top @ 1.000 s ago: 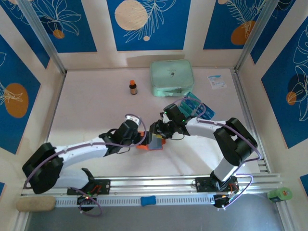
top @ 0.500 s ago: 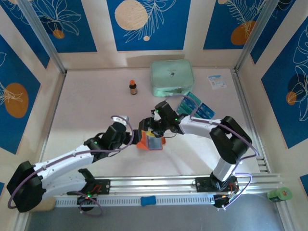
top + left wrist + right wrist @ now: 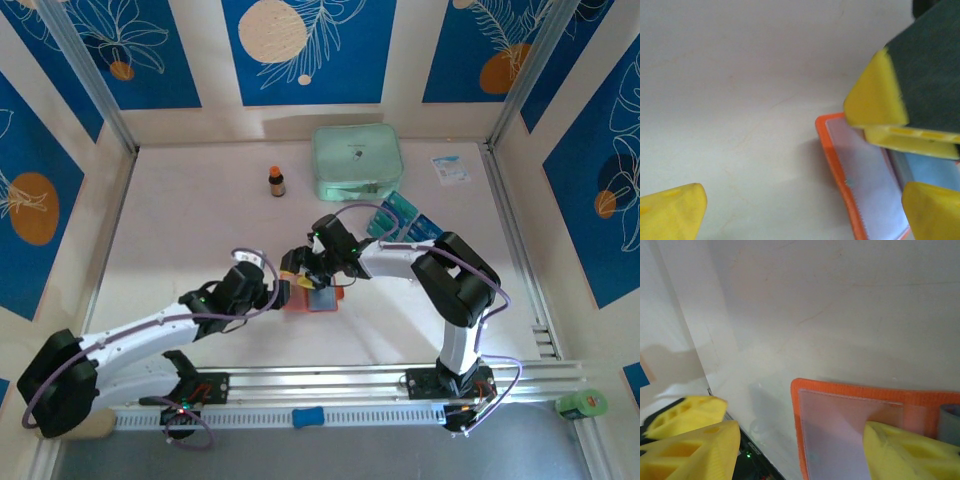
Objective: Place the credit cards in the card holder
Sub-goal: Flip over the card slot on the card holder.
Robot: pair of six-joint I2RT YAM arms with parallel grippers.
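The orange-red card holder (image 3: 313,299) lies open on the table between the two grippers, with a bluish card showing in its right half. Its clear pocket (image 3: 850,430) and orange rim (image 3: 836,162) show close up in the wrist views. My right gripper (image 3: 303,271) is open above the holder's left part, one fingertip (image 3: 910,455) resting on the clear pocket. The left gripper (image 3: 276,291) stands wide open just left of the holder, its jaws straddling the holder's left edge (image 3: 802,210). Loose teal-blue credit cards (image 3: 405,221) lie fanned behind the right arm.
A mint-green zip case (image 3: 357,160) sits at the back, with a small brown bottle (image 3: 277,181) to its left and a white paper slip (image 3: 451,168) to its right. A metal rail (image 3: 330,381) runs along the near edge.
The right gripper has moved left over the holder and opened wider. The left arm has drawn back to the left, and the holder now lies flatter on the table.
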